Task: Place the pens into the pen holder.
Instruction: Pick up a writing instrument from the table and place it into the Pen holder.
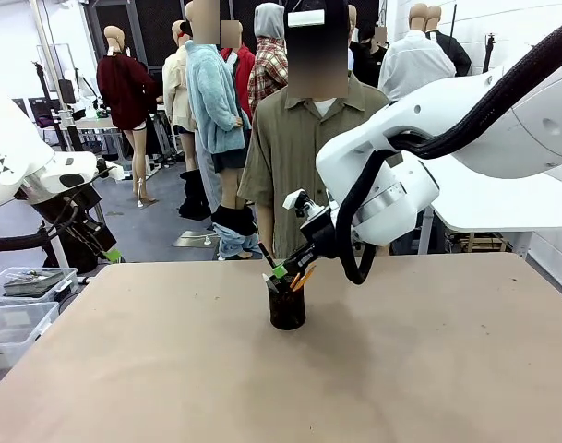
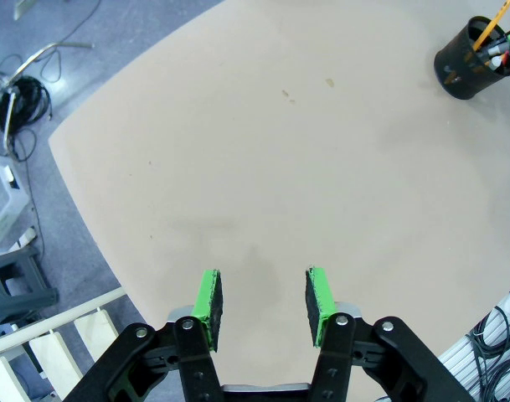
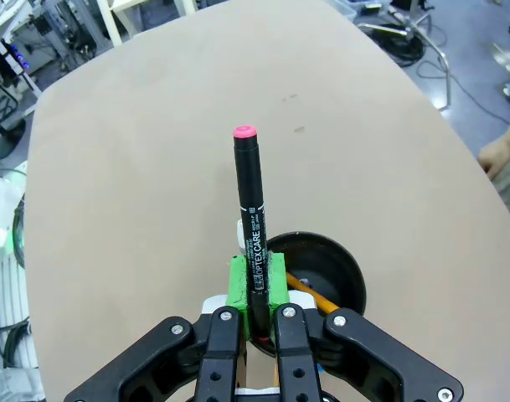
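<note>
My right gripper is shut on a dark pen with a pink-red tip, held just above the rim of the black pen holder. An orange pencil lies inside the cup. In the front view the right gripper hangs over the pen holder at the table's middle, with the dark pen slanting up to the left and orange pencils sticking out of the cup. My left gripper stands open over bare table, with nothing between its pads; the pen holder is far off at the upper right.
A person stands at the far side of the table, a hand near its edge. Clear plastic bins sit off the table's left side. Cables and a stool lie on the floor beyond the edge.
</note>
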Tool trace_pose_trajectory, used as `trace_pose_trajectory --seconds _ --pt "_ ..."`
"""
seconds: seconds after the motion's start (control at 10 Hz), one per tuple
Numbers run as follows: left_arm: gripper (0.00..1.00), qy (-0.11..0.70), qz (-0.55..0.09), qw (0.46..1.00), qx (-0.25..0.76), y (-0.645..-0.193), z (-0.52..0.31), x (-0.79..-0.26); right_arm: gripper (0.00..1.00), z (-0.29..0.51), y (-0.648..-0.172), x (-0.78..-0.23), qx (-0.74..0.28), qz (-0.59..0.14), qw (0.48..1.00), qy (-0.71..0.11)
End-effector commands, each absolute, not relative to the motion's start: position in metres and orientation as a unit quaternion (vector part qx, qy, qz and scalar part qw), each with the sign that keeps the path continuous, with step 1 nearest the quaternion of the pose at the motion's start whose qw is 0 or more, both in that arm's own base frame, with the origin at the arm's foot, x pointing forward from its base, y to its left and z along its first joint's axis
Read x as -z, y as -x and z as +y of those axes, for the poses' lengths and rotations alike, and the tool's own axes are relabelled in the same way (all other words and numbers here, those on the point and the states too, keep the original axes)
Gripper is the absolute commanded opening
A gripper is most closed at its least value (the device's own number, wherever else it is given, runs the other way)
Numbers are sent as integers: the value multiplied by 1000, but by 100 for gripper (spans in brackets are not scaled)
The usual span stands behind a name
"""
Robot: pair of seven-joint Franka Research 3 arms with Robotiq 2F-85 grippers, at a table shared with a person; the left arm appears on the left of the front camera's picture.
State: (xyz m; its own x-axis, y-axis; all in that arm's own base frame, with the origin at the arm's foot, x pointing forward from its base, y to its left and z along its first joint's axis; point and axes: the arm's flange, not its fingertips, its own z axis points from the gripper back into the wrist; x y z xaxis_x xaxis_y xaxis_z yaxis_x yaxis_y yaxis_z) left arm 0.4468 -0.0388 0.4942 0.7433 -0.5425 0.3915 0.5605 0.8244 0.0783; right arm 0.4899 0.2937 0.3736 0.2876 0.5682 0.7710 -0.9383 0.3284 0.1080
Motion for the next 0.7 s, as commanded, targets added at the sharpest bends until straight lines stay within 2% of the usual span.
trace_pose_trajectory --seconds 0.0,0.3,0.5,0.6 --pt "54 14 -205 934 292 -448 -38 -495 0 297 -498 -374 -510 -317 746 -288" --pt "54 14 -205 934 292 -448 -38 -495 3 297 -502 -369 -511 -305 750 -289" --pt "54 14 -205 934 292 -448 -38 -495 23 295 -503 -365 -514 -296 749 -295" --pt "54 14 -205 934 292 -448 -38 -495 37 295 -502 -365 -515 -295 749 -296"
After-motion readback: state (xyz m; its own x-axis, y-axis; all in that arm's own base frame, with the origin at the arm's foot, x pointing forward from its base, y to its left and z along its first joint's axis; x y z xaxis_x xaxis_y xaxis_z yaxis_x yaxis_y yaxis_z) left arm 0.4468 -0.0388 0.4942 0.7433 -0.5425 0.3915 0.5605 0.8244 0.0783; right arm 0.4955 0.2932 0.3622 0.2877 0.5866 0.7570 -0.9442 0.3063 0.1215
